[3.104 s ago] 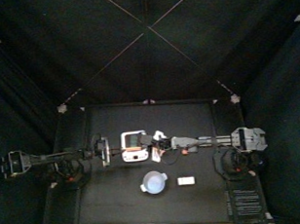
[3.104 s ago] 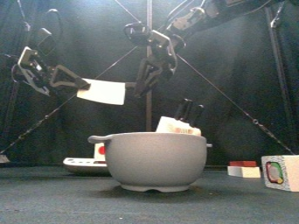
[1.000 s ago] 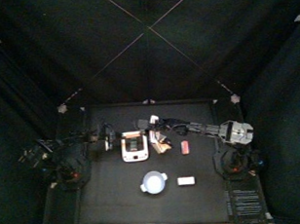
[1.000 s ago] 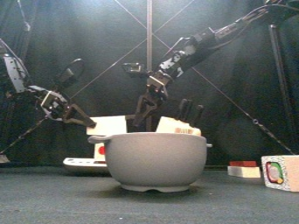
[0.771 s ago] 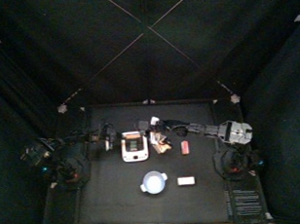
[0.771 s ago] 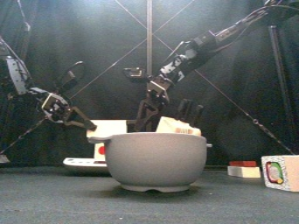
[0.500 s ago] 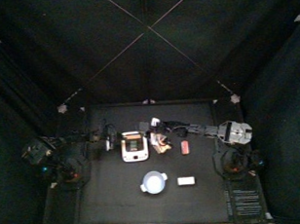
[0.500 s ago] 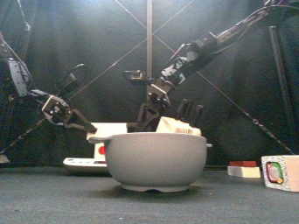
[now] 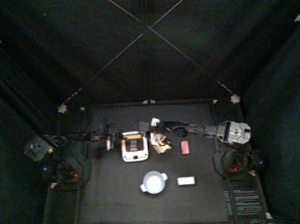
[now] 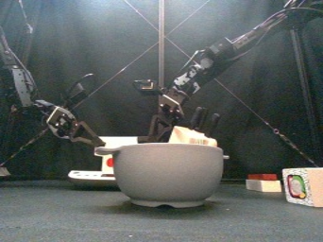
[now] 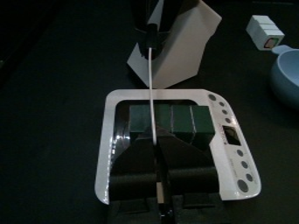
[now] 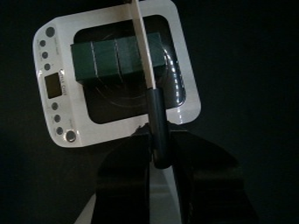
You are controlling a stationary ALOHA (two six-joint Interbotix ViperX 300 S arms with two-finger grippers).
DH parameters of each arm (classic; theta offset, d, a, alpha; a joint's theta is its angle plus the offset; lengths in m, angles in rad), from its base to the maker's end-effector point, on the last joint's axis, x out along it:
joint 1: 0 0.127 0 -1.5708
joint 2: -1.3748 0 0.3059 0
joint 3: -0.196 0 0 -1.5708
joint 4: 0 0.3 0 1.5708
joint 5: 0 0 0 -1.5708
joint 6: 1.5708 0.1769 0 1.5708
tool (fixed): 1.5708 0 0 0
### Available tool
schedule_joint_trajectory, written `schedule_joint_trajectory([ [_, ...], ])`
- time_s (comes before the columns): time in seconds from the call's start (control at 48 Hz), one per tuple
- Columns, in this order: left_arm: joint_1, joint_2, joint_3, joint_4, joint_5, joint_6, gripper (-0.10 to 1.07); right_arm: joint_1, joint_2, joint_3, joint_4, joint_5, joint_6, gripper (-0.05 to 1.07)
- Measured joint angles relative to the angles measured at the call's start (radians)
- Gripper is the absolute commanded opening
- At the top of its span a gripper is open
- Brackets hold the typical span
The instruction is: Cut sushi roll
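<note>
The sushi roll (image 11: 187, 121) looks dark green and ridged, and it lies on a white board (image 11: 233, 153) with a row of buttons. A thin knife (image 11: 153, 96), seen edge-on, crosses the roll near one end. My left gripper (image 11: 156, 162) is shut on the pale blade end. My right gripper (image 12: 158, 149) is shut on the dark handle end of the knife (image 12: 142, 52), with the roll (image 12: 105, 57) and board (image 12: 52, 96) beyond it. Whether the blade touches the roll cannot be told. From above, the grippers are apart, on either side of the board (image 9: 134, 152).
A blue-grey bowl (image 10: 161, 175) stands in front of the board, near the table's front. A white knife block (image 11: 193, 48) with dark handles stands to the right of the board. A flat white block (image 9: 186, 180) and a small printed box (image 10: 303, 186) lie to the right.
Three seconds ago both arms held the knife high above the table. It has since come down over the board. In the last second it sank further behind the bowl's rim.
</note>
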Motion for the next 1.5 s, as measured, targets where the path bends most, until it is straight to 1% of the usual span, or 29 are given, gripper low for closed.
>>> schedule_joint_trajectory([
  [0.271, 0.000, 0.023, -0.002, -0.002, 0.003, 0.002, 0.13, 0.000, 0.015, 0.002, 0.000, -0.003, 0.005, 0.48],
  [0.542, 0.000, 0.083, -0.006, -0.029, -0.003, 0.011, 0.13, -0.002, 0.041, 0.000, 0.000, -0.009, 0.012, 0.48],
  [0.812, -0.003, 0.114, -0.006, -0.040, 0.005, 0.023, 0.13, 0.000, 0.064, 0.000, 0.002, -0.015, 0.017, 0.48],
  [1.0, -0.003, 0.117, -0.015, -0.052, 0.025, 0.023, 0.13, -0.008, 0.066, -0.002, 0.005, -0.015, 0.023, 0.48],
  [1.146, -0.003, 0.117, -0.038, -0.054, 0.061, 0.023, 0.13, -0.028, 0.067, -0.012, 0.012, -0.018, 0.018, 0.48],
  [1.25, -0.002, 0.117, -0.051, -0.057, 0.066, 0.023, 0.13, -0.037, 0.071, -0.020, 0.020, -0.020, 0.018, 0.48],
  [1.5, -0.002, 0.097, -0.040, -0.057, 0.067, 0.021, 0.13, -0.037, 0.071, -0.020, 0.023, -0.018, 0.017, 0.48],
])
